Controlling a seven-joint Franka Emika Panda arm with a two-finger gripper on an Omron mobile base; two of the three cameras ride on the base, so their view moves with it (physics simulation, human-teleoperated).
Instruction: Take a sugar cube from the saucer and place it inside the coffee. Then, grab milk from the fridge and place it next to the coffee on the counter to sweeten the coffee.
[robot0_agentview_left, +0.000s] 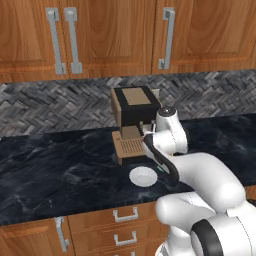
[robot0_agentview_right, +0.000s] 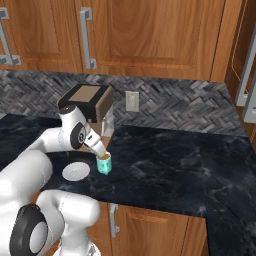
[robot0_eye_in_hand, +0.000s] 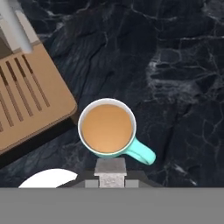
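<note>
A brown-and-black coffee machine stands against the herringbone backsplash, below wooden cabinets.

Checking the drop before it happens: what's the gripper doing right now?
Gripper: shut on the sugar cube, held just above the coffee.

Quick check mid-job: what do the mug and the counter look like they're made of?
The coffee mug: probably glazed ceramic, smooth teal with a pale rim. The counter: polished black marble or a look-alike, going by its faint pale veins. Rendered scene, so both are guesses.
</note>
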